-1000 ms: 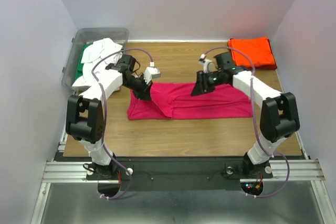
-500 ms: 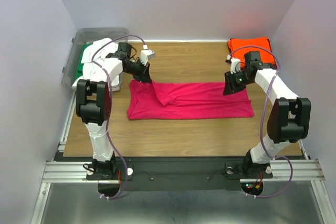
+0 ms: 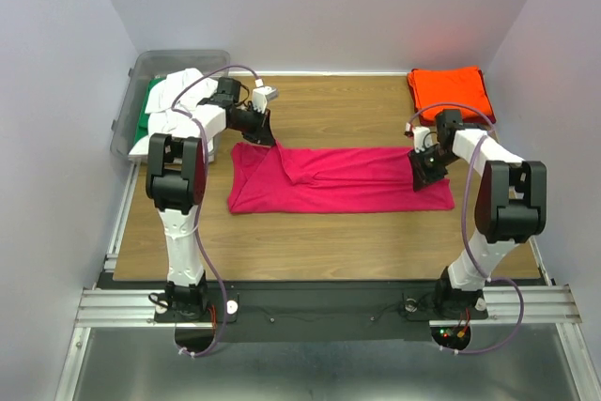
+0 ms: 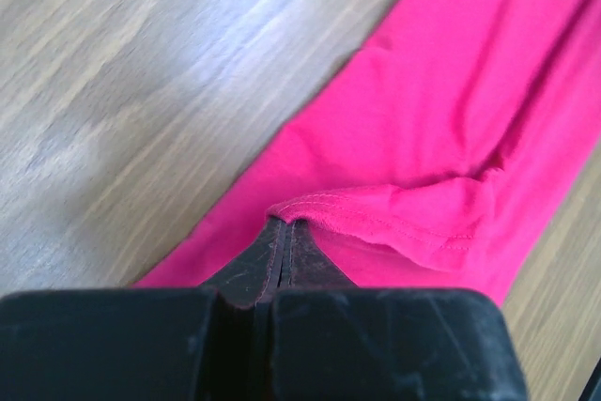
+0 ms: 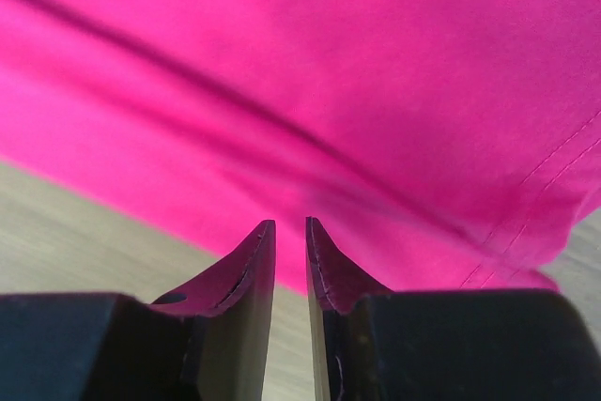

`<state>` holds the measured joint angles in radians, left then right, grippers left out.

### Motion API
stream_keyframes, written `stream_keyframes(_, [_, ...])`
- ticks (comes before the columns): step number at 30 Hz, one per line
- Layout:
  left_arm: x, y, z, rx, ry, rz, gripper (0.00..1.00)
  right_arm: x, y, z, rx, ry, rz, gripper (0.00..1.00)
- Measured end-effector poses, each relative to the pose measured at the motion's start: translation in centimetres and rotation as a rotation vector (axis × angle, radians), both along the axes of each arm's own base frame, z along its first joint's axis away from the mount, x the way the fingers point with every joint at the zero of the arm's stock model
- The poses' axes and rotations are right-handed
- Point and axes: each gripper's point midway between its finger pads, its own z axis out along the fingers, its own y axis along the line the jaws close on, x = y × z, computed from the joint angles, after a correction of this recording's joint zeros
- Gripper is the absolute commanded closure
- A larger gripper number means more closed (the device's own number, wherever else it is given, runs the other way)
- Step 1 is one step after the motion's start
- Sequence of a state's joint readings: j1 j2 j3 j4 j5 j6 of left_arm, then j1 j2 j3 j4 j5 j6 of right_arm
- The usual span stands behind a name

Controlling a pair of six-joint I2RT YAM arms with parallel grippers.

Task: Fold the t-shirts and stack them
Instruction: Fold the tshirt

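Note:
The magenta-pink t-shirt [image 3: 347,178] lies as a long folded band across the middle of the table. My left gripper [image 3: 266,134] is at its back left corner, shut on a folded hem of the shirt [image 4: 376,218]. My right gripper [image 3: 423,171] hovers low over the shirt's right end [image 5: 357,72]; its jaws stand a narrow gap apart with nothing between them. The orange-red t-shirt [image 3: 451,93] lies folded at the back right corner. White [image 3: 178,91] and green [image 3: 143,117] t-shirts sit in the bin.
The clear grey plastic bin [image 3: 141,70] stands at the back left, just behind the left arm. Bare wood tabletop [image 3: 329,241] lies in front of the magenta shirt. Walls close in the table on three sides.
Both grippers moved, the left toward the back and the right to the right, while the magenta shirt stayed a band of about the same length. The right gripper now sits lower at the shirt's right end.

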<state>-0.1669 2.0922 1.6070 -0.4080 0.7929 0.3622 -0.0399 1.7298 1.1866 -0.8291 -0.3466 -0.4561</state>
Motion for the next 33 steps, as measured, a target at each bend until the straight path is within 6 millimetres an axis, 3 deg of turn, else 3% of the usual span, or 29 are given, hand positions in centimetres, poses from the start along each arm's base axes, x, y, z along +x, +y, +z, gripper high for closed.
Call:
stream_keyframes(3, [0.4,0.2,-1.1,0.010,0.035,0.041,0.99,0.6,-0.5,-1.3,-0.023,0.027,-0.030,0.71])
stream_keyframes(5, [0.5,0.2,-1.7,0.011,0.055,0.057,0.99,1.3,-0.4,-1.0,-0.012,0.020,-0.056,0.63])
stream_keyframes(11, [0.6,0.4,-2.1,0.008,0.082,0.082,0.94,4.7,3.3,4.5,0.150,-0.108,-0.057,0.57])
stream_keyframes(15, [0.7,0.4,-2.0,0.008,0.083,0.089,0.91,6.0,10.0,9.4,0.285,-0.190,0.047,0.57])
stream_keyframes(19, [0.7,0.4,-2.0,0.009,0.088,0.095,0.90,4.6,18.6,11.7,0.414,-0.183,0.191,0.55])
stream_keyframes(22, [0.7,0.4,-2.0,0.008,0.091,0.098,0.90,2.7,24.2,10.6,0.439,-0.150,0.279,0.54])
stream_keyframes(26, [0.7,0.4,-2.0,0.007,0.093,0.099,0.90,0.8,29.6,6.7,0.320,-0.168,0.365,0.53])
stream_keyframes(29, [0.7,0.4,-2.1,0.007,0.095,0.099,0.90,0.1,32.3,4.3,0.216,-0.207,0.409,0.53])
stream_keyframes(33, [0.6,0.4,-2.6,0.009,0.104,0.099,0.90,0.6,34.7,3.0,0.116,-0.289,0.433,0.53])
